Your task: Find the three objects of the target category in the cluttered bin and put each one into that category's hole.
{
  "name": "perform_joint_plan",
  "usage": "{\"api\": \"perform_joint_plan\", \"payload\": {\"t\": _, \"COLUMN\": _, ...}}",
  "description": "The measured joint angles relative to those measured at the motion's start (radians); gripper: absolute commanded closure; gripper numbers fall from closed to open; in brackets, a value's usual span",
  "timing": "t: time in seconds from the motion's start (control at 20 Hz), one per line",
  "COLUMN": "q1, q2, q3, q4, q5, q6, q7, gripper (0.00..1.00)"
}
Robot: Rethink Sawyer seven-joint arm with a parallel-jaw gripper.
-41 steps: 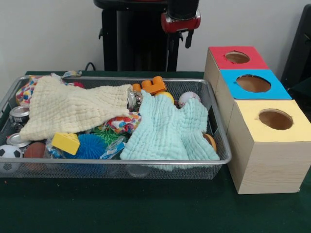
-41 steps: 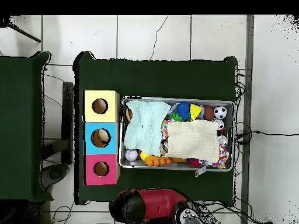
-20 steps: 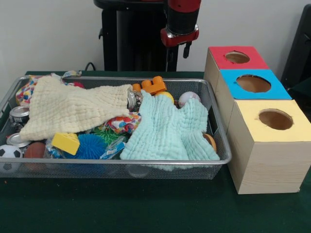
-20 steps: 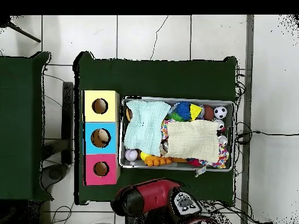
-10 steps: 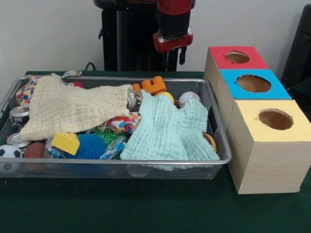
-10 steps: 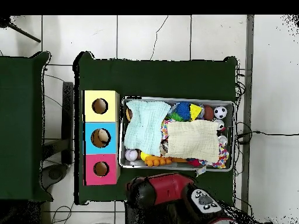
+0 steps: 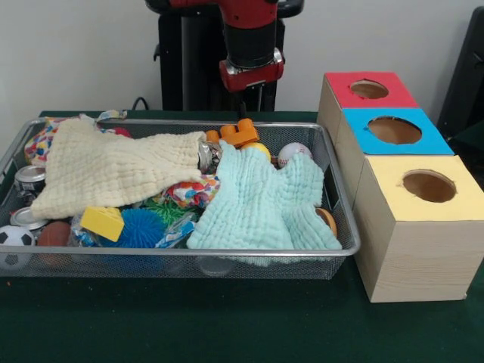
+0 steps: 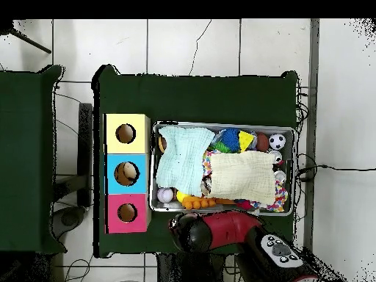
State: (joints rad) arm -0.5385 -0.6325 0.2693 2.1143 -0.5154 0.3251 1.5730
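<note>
I have the wire bin (image 7: 344, 227) just in front of my gripper (image 7: 246, 98), packed with clutter. The orange block (image 7: 237, 133) at the bin's rim lies closest to the gripper, with a white baseball (image 7: 293, 153) near it. A cream cloth (image 7: 106, 170) and a pale blue cloth (image 7: 261, 200) are draped over the rest. Off to one side of the gripper three boxes stand in a row: red (image 7: 393, 97), blue (image 7: 435, 140), yellow (image 7: 461, 198). Each has a round hole on top.

wall (image 7: 76, 53): plain white
floor (image 8: 191, 44): pale tiles, cables trailing
bench (image 8: 191, 95): dark green cloth cover
second bench (image 8: 26, 147): alongside, also green
</note>
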Motion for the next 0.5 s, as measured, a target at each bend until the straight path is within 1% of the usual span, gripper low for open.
{"api": "perform_joint_plan", "payload": {"t": 0.15, "q1": -0.014, "q2": -0.001, "q3": 0.015, "q4": 0.0, "q5": -0.006, "q6": 0.007, "q7": 0.0, "gripper": 0.0}}
{"api": "perform_joint_plan", "payload": {"t": 0.4, "q1": -0.019, "q2": -0.001, "q3": 0.028, "q4": -0.003, "q5": -0.03, "q6": 0.009, "q7": 0.0, "gripper": 0.0}}
{"api": "perform_joint_plan", "payload": {"t": 0.5, "q1": -0.033, "q2": -0.003, "q3": 0.043, "q4": -0.003, "q5": -0.038, "q6": 0.02, "q7": 0.0, "gripper": 0.0}}
